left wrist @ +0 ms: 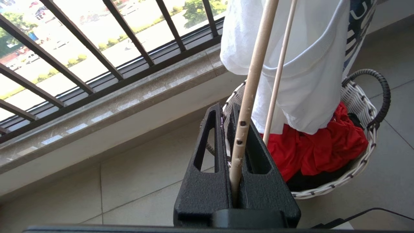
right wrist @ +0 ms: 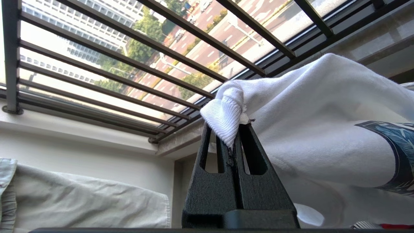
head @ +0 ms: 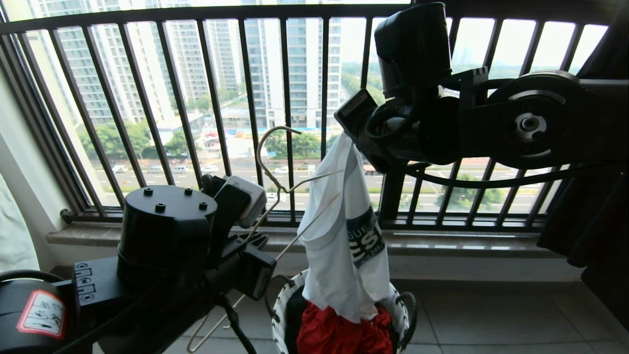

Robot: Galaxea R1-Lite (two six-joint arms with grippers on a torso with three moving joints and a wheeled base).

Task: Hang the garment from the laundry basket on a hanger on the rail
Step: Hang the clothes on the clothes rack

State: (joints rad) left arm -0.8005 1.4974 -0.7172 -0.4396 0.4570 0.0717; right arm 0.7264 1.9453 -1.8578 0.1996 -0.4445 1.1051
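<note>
One white T-shirt [head: 339, 246], one wire hanger [head: 275, 187], one basket [head: 280, 305], two grippers.

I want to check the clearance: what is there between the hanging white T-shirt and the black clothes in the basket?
In the head view the red cloth lies between them: the T-shirt hem rests on it, inside the basket.

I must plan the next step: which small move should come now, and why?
Probably the left gripper, shut on the hanger, should ease its arm further into the T-shirt, which hangs from the shut right gripper above the basket.
</note>
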